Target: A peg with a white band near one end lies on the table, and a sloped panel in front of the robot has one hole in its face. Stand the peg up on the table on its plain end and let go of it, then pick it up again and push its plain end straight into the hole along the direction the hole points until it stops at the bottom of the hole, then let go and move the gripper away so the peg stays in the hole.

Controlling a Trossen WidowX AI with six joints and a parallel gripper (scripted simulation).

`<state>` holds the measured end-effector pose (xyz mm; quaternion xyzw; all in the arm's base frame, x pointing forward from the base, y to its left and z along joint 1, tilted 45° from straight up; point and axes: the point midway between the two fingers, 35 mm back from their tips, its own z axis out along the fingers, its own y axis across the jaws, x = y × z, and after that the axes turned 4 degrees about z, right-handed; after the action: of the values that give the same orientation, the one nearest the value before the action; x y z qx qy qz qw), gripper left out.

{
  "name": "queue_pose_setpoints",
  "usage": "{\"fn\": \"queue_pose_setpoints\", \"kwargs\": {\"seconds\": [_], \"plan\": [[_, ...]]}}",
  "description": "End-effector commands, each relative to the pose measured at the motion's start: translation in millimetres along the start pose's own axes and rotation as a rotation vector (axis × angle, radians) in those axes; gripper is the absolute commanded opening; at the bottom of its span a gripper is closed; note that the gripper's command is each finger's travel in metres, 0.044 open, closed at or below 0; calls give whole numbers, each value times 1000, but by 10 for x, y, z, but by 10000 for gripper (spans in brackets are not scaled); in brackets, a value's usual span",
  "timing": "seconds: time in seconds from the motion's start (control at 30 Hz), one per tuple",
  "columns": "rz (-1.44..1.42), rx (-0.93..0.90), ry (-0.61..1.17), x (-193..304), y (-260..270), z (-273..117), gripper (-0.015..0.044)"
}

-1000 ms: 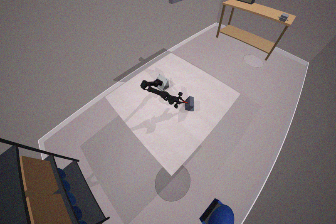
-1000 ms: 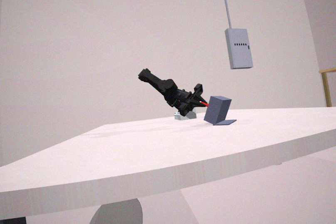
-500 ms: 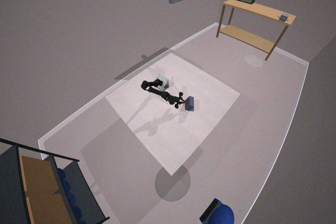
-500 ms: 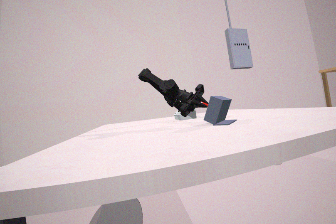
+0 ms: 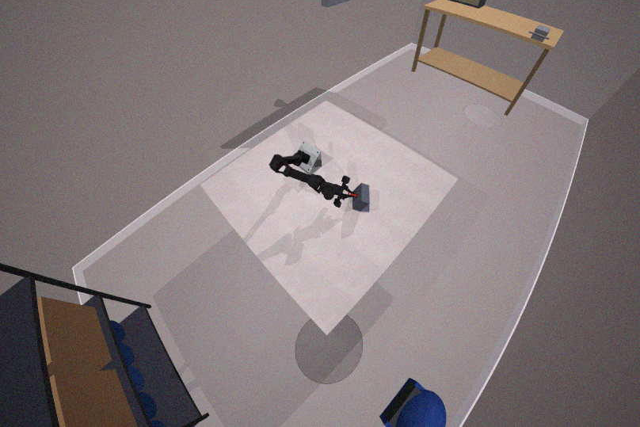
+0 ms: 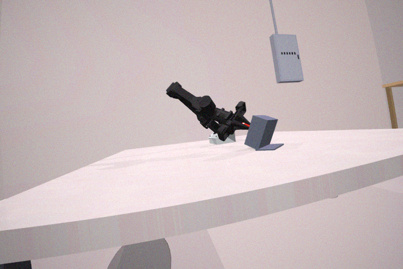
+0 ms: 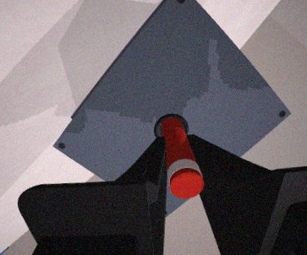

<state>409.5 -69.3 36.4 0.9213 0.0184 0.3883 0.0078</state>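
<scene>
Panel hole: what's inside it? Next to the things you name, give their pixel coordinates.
The far, plain end of the red peg (image 5: 353, 195) (image 6: 246, 125) (image 7: 180, 145) appears to sit in the hole's mouth (image 7: 157, 130). How deep it goes, and the hole's bottom, can't be seen: peg and panel (image 5: 364, 198) (image 6: 257, 131) (image 7: 123, 93) cover them.
</scene>
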Motion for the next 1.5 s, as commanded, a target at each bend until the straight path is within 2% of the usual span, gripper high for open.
{"fn": "queue_pose_setpoints", "kwargs": {"seconds": [0.0,0.37,0.93,1.47], "plan": [[4,-3,5,26,6,15,0],[0,0,-1,2,1,12,0],[0,0,-1,7,3,-17,440],[1,-1,2,32,15,-200,440]]}}
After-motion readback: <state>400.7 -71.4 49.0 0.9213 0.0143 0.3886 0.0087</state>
